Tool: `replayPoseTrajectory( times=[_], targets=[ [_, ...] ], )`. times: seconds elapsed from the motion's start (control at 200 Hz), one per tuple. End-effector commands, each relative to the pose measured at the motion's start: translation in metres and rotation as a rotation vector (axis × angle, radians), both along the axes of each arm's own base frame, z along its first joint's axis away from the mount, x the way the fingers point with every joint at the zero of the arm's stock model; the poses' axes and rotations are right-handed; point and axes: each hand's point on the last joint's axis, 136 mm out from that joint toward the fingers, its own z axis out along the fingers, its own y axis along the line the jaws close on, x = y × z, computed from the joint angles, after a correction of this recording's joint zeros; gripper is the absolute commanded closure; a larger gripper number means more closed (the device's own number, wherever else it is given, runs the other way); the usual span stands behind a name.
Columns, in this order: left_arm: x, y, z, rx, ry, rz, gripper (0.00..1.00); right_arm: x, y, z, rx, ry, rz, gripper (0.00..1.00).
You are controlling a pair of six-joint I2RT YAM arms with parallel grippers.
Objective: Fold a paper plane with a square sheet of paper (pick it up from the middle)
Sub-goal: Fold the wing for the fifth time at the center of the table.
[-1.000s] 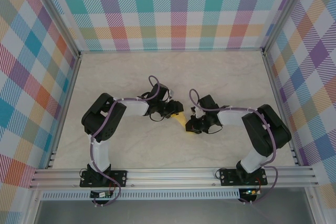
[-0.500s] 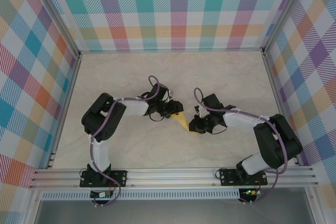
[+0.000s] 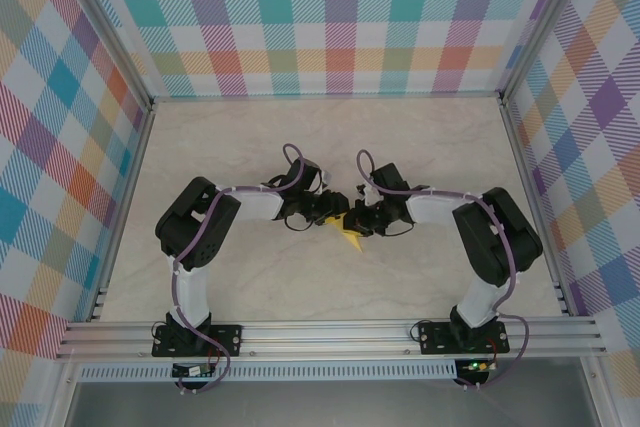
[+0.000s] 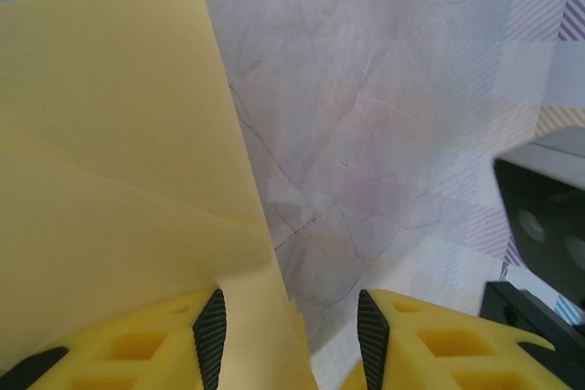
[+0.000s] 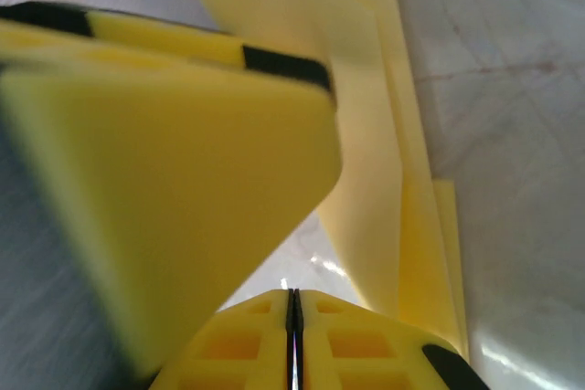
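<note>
In the overhead view the left gripper (image 3: 337, 210) is reaching in from the left over the pale marbled table (image 3: 430, 147), and the folded yellow paper (image 3: 351, 235) is lying flat just below and between the two grippers, its point sticking out toward the near edge. The left wrist camera is giving what the overhead cannot. There the jaws are standing partly apart with nothing clamped. The paper (image 4: 119, 134) is spreading under the left finger (image 4: 128, 349) and its slanted edge is running into the gap just beside that finger's ribbed black pad (image 4: 210, 331), while the other pad is hanging over bare table. Layered flaps with soft creases are showing on the sheet, which is thin, matte and plain.

Further right, the right gripper (image 3: 360, 220) is coming in from the other side, its tip close to the left one above the paper. Its wrist camera is showing the moulded yellow fingers, with their square hollows, pressed together to a hairline seam (image 5: 293, 303) with nothing visible between them. The paper (image 5: 384, 134) is running past just to the right of the fingertips as stacked narrow strips, and a large blurred yellow finger (image 5: 183, 180) of the left gripper is looming close on the left.
</note>
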Motion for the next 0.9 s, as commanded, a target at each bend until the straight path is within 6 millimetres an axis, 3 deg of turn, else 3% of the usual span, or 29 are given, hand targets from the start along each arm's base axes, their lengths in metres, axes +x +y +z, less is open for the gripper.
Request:
replayPoseTrajectory(
  times=[0.0, 0.225, 0.45, 0.515, 0.695, 0.895],
  targets=[
    [-0.02, 0.01, -0.046, 0.1, 0.096, -0.027, 0.55, 0.003, -0.005, -0.015, -0.047, 0.017, -0.03, 0.89],
    [-0.012, 0.003, -0.024, 0.076, 0.053, -0.04, 0.53, -0.022, -0.03, -0.052, -0.158, 0.098, -0.041, 0.94],
    [0.01, 0.001, 0.05, 0.048, -0.122, -0.016, 0.46, -0.03, -0.036, -0.059, -0.183, 0.123, -0.042, 0.95],
    [0.011, 0.005, 0.061, 0.044, -0.149, 0.008, 0.46, -0.03, -0.036, -0.059, -0.185, 0.125, -0.042, 0.95],
    [-0.004, 0.016, 0.042, 0.017, -0.111, 0.062, 0.47, -0.026, -0.034, -0.058, -0.181, 0.132, -0.048, 0.95],
    [-0.008, 0.004, 0.023, -0.028, -0.098, 0.081, 0.49, -0.028, -0.034, -0.06, -0.182, 0.143, -0.055, 0.95]
  ],
)
